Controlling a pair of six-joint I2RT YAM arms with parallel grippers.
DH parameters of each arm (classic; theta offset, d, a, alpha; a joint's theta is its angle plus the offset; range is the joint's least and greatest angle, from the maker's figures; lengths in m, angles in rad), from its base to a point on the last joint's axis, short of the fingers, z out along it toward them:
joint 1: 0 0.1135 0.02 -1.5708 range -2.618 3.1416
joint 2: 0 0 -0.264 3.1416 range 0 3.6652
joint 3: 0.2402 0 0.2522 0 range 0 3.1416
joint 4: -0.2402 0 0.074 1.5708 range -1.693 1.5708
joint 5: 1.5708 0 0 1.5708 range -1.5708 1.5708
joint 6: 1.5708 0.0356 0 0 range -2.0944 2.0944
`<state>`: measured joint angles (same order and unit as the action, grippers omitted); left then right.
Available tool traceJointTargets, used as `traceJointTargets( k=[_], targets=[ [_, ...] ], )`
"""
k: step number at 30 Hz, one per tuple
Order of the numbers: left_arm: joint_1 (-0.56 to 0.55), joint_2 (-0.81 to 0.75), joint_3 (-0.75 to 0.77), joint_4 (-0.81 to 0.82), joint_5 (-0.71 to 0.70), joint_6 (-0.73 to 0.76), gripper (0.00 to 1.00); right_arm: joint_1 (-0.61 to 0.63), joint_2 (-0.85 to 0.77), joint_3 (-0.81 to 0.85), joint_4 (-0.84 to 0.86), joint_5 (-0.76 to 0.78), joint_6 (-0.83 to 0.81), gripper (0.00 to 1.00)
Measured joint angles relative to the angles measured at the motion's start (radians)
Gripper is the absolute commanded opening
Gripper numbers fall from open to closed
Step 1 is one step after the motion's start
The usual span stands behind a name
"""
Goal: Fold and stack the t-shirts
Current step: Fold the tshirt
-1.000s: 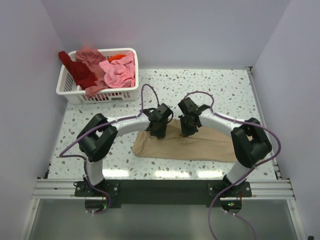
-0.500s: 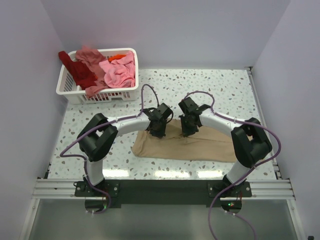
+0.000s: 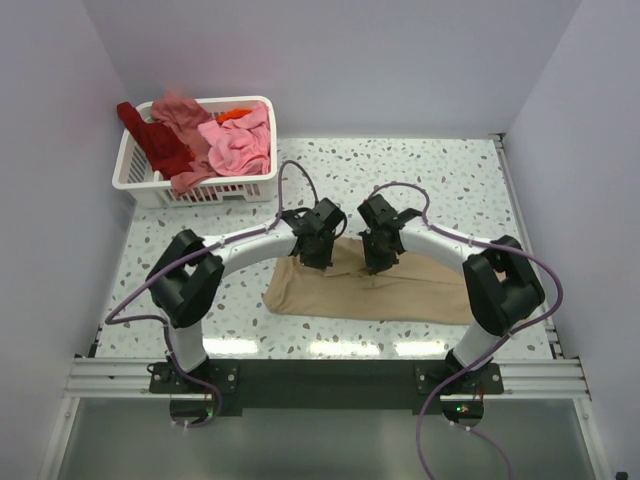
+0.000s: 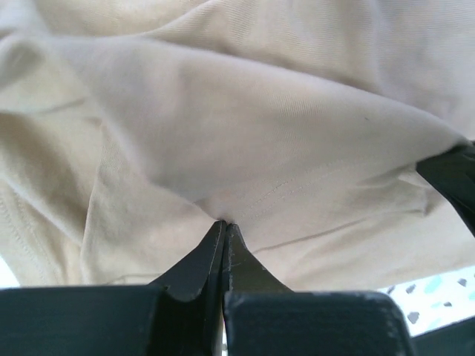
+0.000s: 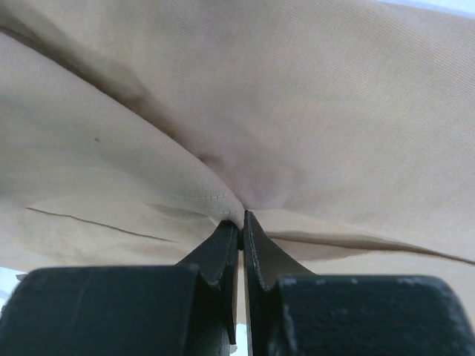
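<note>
Heads up: left gripper (image 4: 224, 222) and right gripper (image 5: 242, 216) are both pinched shut on the middle of the tan shirt (image 3: 380, 297), which lies mid-table (image 3: 450, 180). Both bites look thin. If you lift unevenly or pull the arms apart, cloth could slip out and skew the fold.

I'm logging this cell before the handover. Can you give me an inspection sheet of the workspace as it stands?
Surface: speckled table, no spills seen.
Job's things: tan t-shirt on the table by the arms; pink shirt, salmon shirt, dark red shirt and orange shirt heaped in the basket.
Clutter: white slatted basket, far left.
Grippers: left gripper and right gripper both shut on the tan t-shirt.
Cables: purple cables loop above the arms.
Surroundings: plain walls; nothing else seen.
</note>
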<state>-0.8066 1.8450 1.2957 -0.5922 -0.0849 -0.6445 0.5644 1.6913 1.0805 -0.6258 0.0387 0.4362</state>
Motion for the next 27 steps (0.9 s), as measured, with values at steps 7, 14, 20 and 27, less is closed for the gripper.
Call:
traceJointTargets(
  k=[7,14,20,27],
  targets=[
    [0.005,-0.086,0.016,-0.069,0.029,0.013,0.00,0.001,-0.056,0.003,-0.036,0.004,-0.018,0.01],
    [0.009,-0.164,0.013,-0.148,0.091,0.028,0.00,0.054,-0.077,0.013,-0.079,0.008,-0.044,0.01],
    [0.009,-0.274,-0.038,-0.201,0.137,0.023,0.00,0.129,-0.077,0.025,-0.119,0.023,-0.066,0.01],
    [0.009,-0.367,-0.152,-0.222,0.174,-0.010,0.00,0.158,-0.077,0.040,-0.145,0.022,-0.083,0.02]
  ],
)
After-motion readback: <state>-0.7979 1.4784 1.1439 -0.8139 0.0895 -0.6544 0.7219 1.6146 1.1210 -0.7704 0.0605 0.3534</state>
